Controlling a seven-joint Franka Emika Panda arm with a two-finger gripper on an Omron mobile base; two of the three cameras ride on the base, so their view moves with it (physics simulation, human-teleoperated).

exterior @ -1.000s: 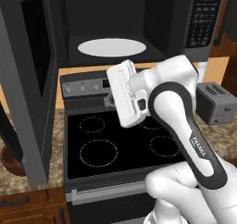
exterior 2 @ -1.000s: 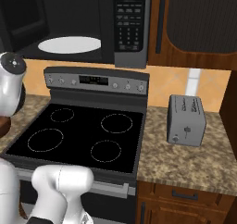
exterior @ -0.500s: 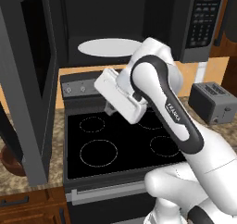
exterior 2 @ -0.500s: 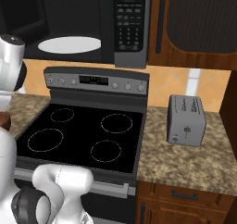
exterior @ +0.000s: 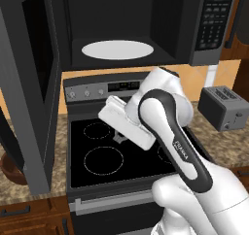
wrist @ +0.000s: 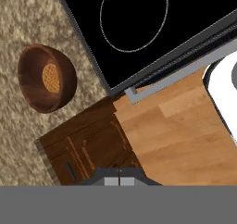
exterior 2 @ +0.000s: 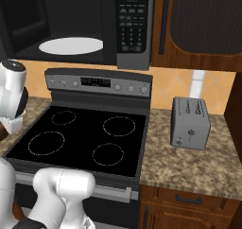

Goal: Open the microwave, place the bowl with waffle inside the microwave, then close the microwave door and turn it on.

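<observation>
The microwave (exterior: 146,25) hangs above the stove with its cavity showing and a white turntable plate (exterior: 117,49) inside. The microwave door (exterior: 22,108) stands swung wide to the left. On the counter left of the stove sits the brown bowl (wrist: 46,78) with the waffle (wrist: 51,78) in it; in the left base view the bowl (exterior: 10,167) peeks out from behind the door. My gripper (exterior: 119,139) hovers over the stove's left burners, pointing down, well right of the bowl. Its tips (wrist: 119,180) are pressed together, shut and empty.
The black stove top (exterior: 141,151) lies under the hand, its control panel (exterior 2: 99,81) behind it. A grey toaster (exterior 2: 190,123) stands on the right counter. The keypad (exterior 2: 133,29) is on the microwave's right. Brown cabinet drawers (wrist: 88,149) and wood floor (wrist: 176,135) lie below.
The arm has swung the hand down and leftward, from in front of the stove's control panel to low over the stove's left side. The gripper stayed shut.
</observation>
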